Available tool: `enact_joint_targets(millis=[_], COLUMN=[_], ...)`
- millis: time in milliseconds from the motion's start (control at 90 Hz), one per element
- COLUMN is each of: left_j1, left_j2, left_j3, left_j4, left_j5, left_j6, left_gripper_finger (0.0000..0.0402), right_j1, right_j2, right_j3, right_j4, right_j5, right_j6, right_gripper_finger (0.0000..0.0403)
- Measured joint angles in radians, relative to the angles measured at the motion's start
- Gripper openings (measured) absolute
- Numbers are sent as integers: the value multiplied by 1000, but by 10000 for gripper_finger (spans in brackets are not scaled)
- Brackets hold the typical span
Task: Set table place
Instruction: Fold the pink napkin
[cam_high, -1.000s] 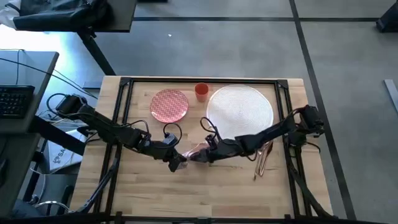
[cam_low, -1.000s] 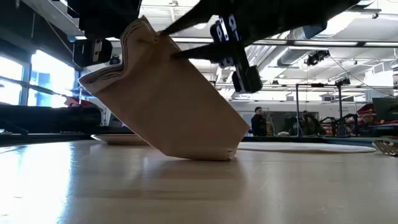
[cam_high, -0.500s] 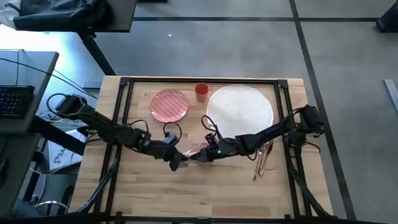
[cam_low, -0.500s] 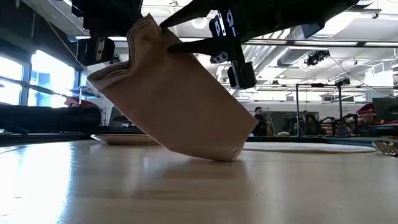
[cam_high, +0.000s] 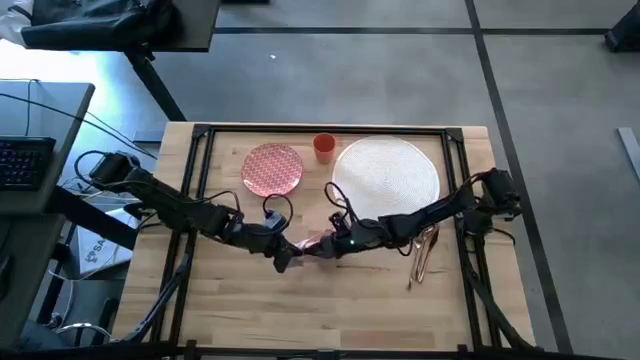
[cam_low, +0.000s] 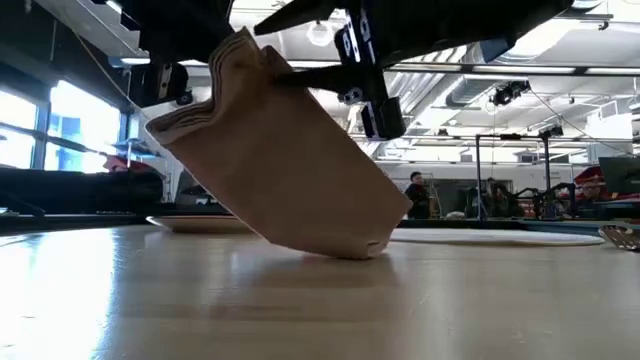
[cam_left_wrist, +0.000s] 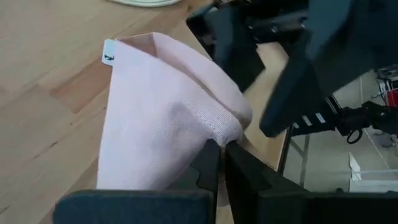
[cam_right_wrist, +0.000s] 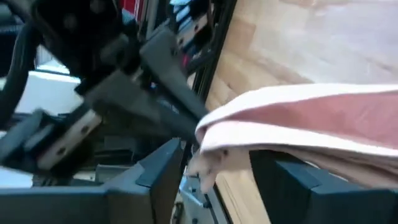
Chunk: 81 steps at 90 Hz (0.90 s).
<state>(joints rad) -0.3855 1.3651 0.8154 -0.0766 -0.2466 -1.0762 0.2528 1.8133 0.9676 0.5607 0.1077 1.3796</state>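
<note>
You have both tools on the napkin near the middle of the surface: the left tool pinches its upper edge and the right tool is open around it, its lower corner touching the wood. The plate, cup and placemat sit along the far edge, the cutlery toward the right edge.

No readable text, brand, number or sign anywhere in these views. Only a small white tag sewn at a corner of the napkin, its marking too small to read. Also white marks on a dark arm part beyond the napkin, illegible. A box on the floor left of the counter with dark lettering, cut off and unreadable.
</note>
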Motion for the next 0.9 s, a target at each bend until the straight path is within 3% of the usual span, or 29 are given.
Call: enact_joint_targets(millis=[100, 200, 500, 789, 900], left_j1=[0, 0, 0, -2, 5], left_j2=[0, 0, 1, 1, 1], left_j3=[0, 0, -1, -1, -1], left_j4=[1, 15, 20, 24, 28], left_j5=[0, 1, 1, 19, 90], left_j6=[0, 10, 16, 30, 11], left_gripper_finger=[0, 0, 0, 0, 0], right_j1=[-5, -5, -5, 3, 13], right_j2=[0, 0, -2, -4, -6], right_j3=[0, 0, 2, 1, 1], right_j4=[-5, -31, -40, -13, -11], right_j5=[2, 17, 38, 21, 8], right_j6=[9, 8, -53, -105, -101], right_gripper_finger=[193, 171, 11, 1, 0])
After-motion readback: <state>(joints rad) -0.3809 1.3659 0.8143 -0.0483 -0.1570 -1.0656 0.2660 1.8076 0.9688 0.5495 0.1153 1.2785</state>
